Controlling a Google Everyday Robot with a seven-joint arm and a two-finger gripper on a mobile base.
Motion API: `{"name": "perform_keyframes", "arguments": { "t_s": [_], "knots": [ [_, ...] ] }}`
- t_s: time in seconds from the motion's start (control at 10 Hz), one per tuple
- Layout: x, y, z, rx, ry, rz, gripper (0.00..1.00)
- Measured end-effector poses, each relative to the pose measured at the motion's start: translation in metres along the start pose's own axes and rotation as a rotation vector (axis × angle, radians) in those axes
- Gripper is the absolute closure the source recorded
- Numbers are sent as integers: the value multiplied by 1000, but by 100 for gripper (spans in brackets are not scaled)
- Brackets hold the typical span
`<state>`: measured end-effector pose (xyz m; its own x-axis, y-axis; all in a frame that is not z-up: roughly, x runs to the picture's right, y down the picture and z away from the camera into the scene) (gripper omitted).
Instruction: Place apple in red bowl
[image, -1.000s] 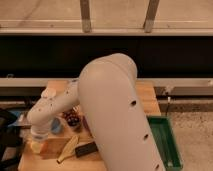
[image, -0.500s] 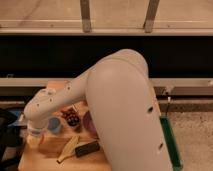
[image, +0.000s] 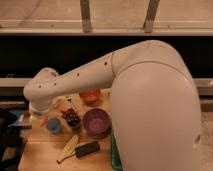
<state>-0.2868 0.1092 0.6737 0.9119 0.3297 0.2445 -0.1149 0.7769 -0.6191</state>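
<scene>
- Reading this as the carry step: gripper (image: 40, 118) sits far left under the wrist, pinched closed. The orange sliver at its tip is likely the apple (image: 45, 120), but the grip is unconfirmed.
- Next: swing right over blue cup (image: 53, 125) and grapes (image: 71, 118) to red bowl (image: 90, 96) at the back, then release. Skip purple bowl (image: 96, 121).
- Wooden table (image: 40, 151), with banana (image: 67, 148) out front; dark wall behind.
</scene>
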Motion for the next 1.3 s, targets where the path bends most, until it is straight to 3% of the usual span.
{"name": "perform_keyframes", "arguments": {
  "t_s": [0.2, 0.3, 0.6, 1.3],
  "knots": [
    [36, -38, -24, 51, 15, 137, 100],
    [65, -50, -37, 74, 26, 227, 100],
    [141, -68, -60, 116, 57, 427, 100],
    [142, -69, -58, 113, 56, 441, 100]
  ]
}}
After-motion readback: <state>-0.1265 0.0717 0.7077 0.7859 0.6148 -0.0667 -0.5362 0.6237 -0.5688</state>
